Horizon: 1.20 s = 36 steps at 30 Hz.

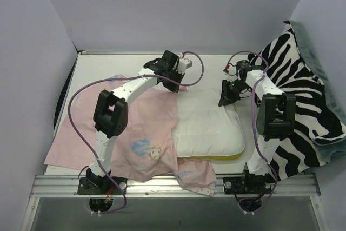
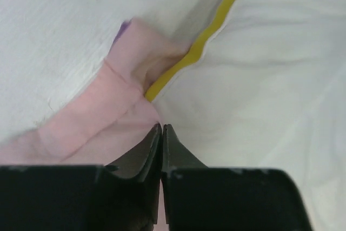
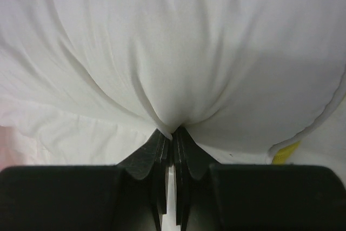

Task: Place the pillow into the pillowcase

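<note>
Top view. Finds the left pincer (image 1: pixel 177 82) at the far left corner of the pillow (image 1: pixel 208 128) and the right pincer (image 1: pixel 224 100) at its far right corner, both low over the worktop (image 1: pixel 130 66). Puts the pillow between the two pincers and nearward of them, bare white and almost wholly in sight. Spreads the pillowcase (image 1: pixel 143 139) nearward and left of the left pincer, pale pink inside up, with a flap poking out from under the pillow's near edge. Leaves the zebra blanket (image 1: pixel 297 96) heaped to the right of the right pincer.

Left wrist view. Shows the left pincer (image 2: pixel 162 129) closed, tips pressed together at the pink hem of the pillowcase (image 2: pixel 102 117) and apparently pinching it. Places the pillow (image 2: pixel 270 79) ahead and right of the tips, with its yellow band (image 2: pixel 216 22) running away ahead and the hem bunched against that band just beyond the tips. Bare worktop (image 2: pixel 54 25) ahead and left.

Right wrist view. Shows the right pincer (image 3: pixel 173 131) clamped on the pillow (image 3: pixel 173 41), with white cloth puckered into the tips and folds fanning out ahead. A scrap of yellow band (image 3: pixel 284 152) right of the tips.

Progress, by judgement: barely begun. Seemingly one grip on the case and one on the pillow, but nearly all of the pillow outside. Left to do: open the mouth, feed the pillow in, draw the case over it.
</note>
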Each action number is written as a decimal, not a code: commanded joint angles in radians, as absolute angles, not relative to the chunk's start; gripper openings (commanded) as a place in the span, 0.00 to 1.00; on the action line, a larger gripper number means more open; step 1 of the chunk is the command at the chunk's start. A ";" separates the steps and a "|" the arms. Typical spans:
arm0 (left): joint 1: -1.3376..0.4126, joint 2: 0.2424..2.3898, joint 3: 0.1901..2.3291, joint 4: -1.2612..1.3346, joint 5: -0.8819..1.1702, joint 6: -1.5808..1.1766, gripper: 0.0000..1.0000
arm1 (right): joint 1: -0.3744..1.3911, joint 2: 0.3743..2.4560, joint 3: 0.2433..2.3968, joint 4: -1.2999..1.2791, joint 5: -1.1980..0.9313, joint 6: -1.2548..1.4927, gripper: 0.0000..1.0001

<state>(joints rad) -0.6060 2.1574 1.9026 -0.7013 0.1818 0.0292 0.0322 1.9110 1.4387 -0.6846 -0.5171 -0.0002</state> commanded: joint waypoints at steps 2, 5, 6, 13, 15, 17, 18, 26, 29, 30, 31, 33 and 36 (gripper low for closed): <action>-0.684 2.207 2.137 -0.632 0.472 0.005 0.06 | 0.087 1.848 1.401 -0.730 -0.649 0.060 0.00; -0.728 2.256 2.213 -0.626 0.549 -0.061 0.00 | 0.086 1.829 1.400 -0.713 -0.695 0.098 0.00; -0.739 2.270 2.220 -0.609 0.563 -0.084 0.00 | 0.087 1.822 1.408 -0.710 -0.722 0.109 0.00; -0.758 2.289 2.161 -0.434 0.644 -0.210 0.00 | 0.075 1.763 1.408 -0.684 -0.840 0.155 0.00; -0.743 2.321 2.215 -0.439 0.624 -0.183 0.00 | 0.043 1.761 1.397 -0.654 -0.851 0.172 0.00; -0.715 2.347 2.290 -0.466 0.615 -0.152 0.00 | 0.022 1.766 1.419 -0.641 -0.854 0.189 0.00; -0.707 2.370 2.310 -0.501 0.612 -0.126 0.00 | 0.003 1.770 1.430 -0.637 -0.853 0.195 0.00; -0.554 2.182 2.260 -0.636 0.538 -0.006 0.79 | 0.005 1.717 1.465 -0.724 -0.695 0.039 0.70; -0.485 1.967 2.021 -0.666 0.537 0.055 0.84 | 0.062 1.632 1.450 -0.764 -0.603 -0.110 0.95; -0.463 1.857 1.949 -0.673 0.540 0.051 0.86 | 0.095 1.609 1.442 -0.768 -0.554 -0.138 0.96; -0.445 1.806 1.883 -0.686 0.543 0.049 0.86 | 0.127 1.571 1.416 -0.775 -0.533 -0.161 0.97; -0.396 1.682 1.700 -0.751 0.508 0.035 0.86 | 0.225 1.537 1.384 -0.775 -0.500 -0.214 0.97; -0.345 1.577 1.519 -0.869 0.442 0.025 0.83 | 0.322 1.516 1.310 -0.772 -0.469 -0.222 0.91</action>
